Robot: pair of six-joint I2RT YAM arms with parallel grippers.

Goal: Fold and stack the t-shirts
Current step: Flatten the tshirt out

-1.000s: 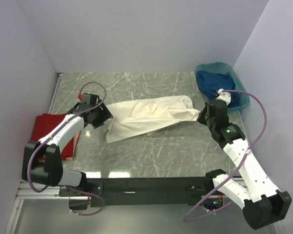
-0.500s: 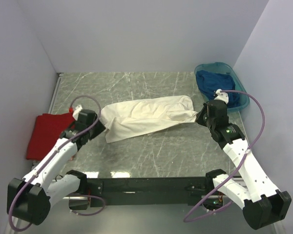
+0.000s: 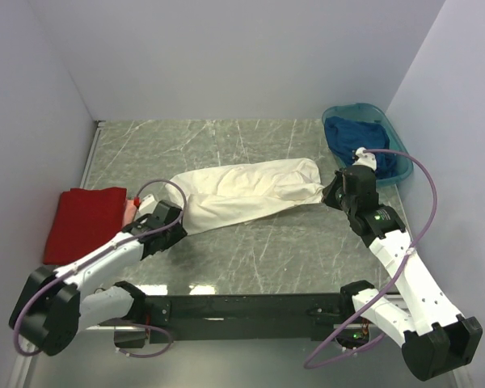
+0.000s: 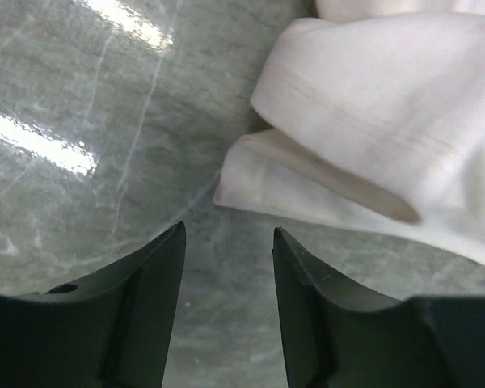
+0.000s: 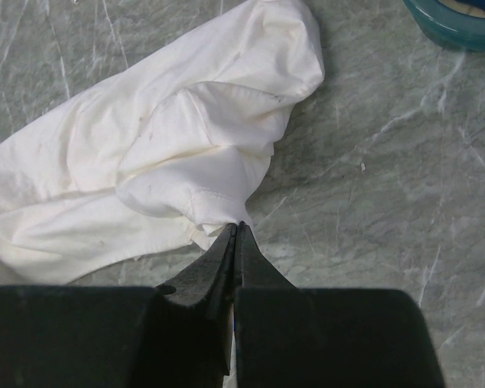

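The cream-white t-shirt (image 3: 242, 194) lies stretched out and rumpled across the middle of the table. My right gripper (image 3: 330, 194) is shut on its right end, and the right wrist view shows the hem pinched at the closed tips (image 5: 237, 226) with the cloth (image 5: 170, 145) spreading away from them. My left gripper (image 3: 176, 228) is low over the table just short of the shirt's near-left corner (image 4: 226, 194). Its jaws (image 4: 228, 230) stand open with only bare table between them. The red t-shirt (image 3: 87, 222) lies flat at the left edge. The dark blue t-shirt (image 3: 356, 133) sits bunched in the basin.
A teal oval basin (image 3: 400, 166) stands at the back right corner, and its rim (image 5: 453, 24) shows in the right wrist view. Grey walls close in the table on the left, back and right. The arm bases and a black rail run along the near edge.
My left arm has come away from the white shirt's left end and swung nearer and lower, to its near-left corner. Its jaws have narrowed. The right arm has held still.
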